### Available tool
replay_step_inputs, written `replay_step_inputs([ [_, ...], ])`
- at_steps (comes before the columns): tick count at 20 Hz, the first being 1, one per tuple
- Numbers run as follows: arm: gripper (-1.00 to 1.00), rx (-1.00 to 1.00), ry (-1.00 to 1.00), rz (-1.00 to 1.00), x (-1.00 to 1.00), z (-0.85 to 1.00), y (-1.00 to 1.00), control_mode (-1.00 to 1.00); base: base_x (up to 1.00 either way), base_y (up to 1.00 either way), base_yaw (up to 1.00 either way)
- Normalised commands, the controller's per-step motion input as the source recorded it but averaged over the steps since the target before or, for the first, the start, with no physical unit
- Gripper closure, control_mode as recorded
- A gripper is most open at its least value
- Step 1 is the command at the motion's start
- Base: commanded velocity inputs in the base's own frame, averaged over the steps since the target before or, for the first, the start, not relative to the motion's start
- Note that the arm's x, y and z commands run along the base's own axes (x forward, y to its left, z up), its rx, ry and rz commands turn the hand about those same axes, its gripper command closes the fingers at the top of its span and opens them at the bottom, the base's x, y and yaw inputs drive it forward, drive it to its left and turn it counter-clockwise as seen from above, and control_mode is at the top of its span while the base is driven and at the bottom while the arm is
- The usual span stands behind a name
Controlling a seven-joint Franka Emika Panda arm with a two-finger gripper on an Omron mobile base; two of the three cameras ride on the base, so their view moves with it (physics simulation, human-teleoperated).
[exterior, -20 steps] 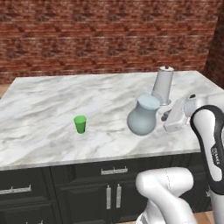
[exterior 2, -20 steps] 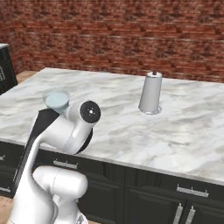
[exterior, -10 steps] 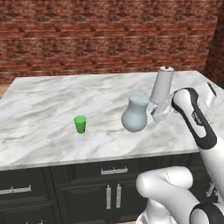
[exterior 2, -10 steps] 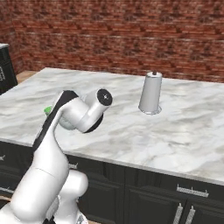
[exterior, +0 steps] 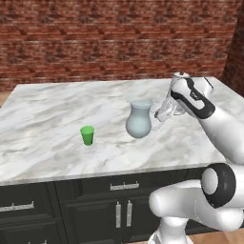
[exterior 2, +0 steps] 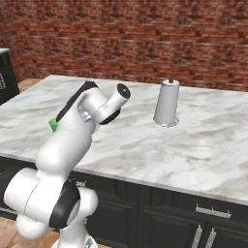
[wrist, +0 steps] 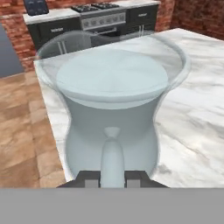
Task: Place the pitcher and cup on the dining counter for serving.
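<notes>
Going left to right in the left base view, we've got the cup (exterior: 87,135) standing on the left-middle of the surface (exterior: 43,152), well apart from everything else. Right of it is the pitcher (exterior: 139,119), upright, belly on or just above the marble; we can't tell if it's actually touching down. Right of that comes our gripper (exterior: 162,113), clamped on the pitcher's handle side, reaching in from the right. In the hand view the handle (wrist: 112,159) sits pinched between the two dark fingertips (wrist: 91,181), with the pitcher's long axis vertical. So the pitcher is directly in front of the gripper, and we'd guess the next move is carrying the pitcher further left and lowering it. A tall grey cylinder (exterior 2: 167,103) stands behind the arm, further back. No readable writing or brands anywhere.
</notes>
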Motion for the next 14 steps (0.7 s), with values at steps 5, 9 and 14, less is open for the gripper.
replay_step_inputs([
  [5,1.00,-0.06,0.00,0.00,0.69,-0.45,0.10,-1.00,0.00,0.00,0.00],
  [9,1.00,-0.05,0.00,0.01,0.56,-0.72,0.13,-1.00,0.00,0.00,0.00],
  [14,1.00,-0.06,0.00,0.01,0.66,-0.70,0.21,-1.00,0.00,0.00,0.00],
])
